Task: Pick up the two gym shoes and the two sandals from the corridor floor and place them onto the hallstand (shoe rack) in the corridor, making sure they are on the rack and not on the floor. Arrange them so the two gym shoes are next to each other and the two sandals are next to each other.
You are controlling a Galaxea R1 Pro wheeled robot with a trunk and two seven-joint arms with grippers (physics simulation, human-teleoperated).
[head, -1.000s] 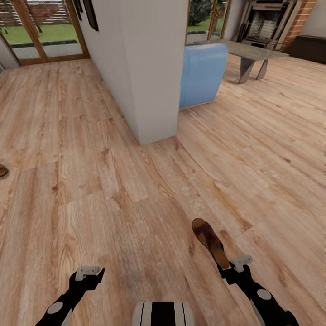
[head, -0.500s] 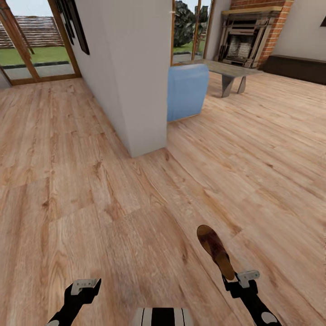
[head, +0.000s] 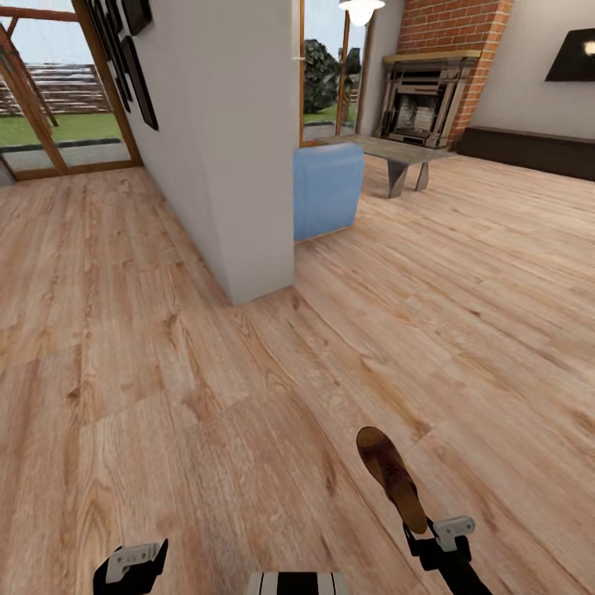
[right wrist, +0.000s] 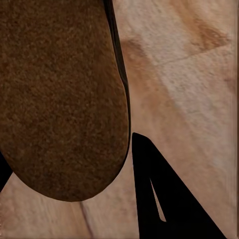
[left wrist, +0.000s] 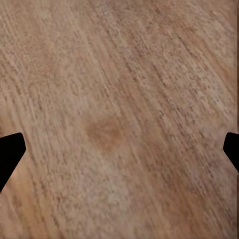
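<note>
Spanning plank floor point(head: 165, 347) — brick fireplace point(head: 430, 91) beyond

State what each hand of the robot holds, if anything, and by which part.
The right hand grips one dark brown leather sandal by one end, apparently the heel. The left hand is open and holds nothing.

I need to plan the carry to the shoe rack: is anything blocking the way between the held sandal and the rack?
Cannot tell: no rack is in sight. The right end effector holds the sandal above open wood floor. Ahead stand a grey wall end and a blue armchair.
</note>
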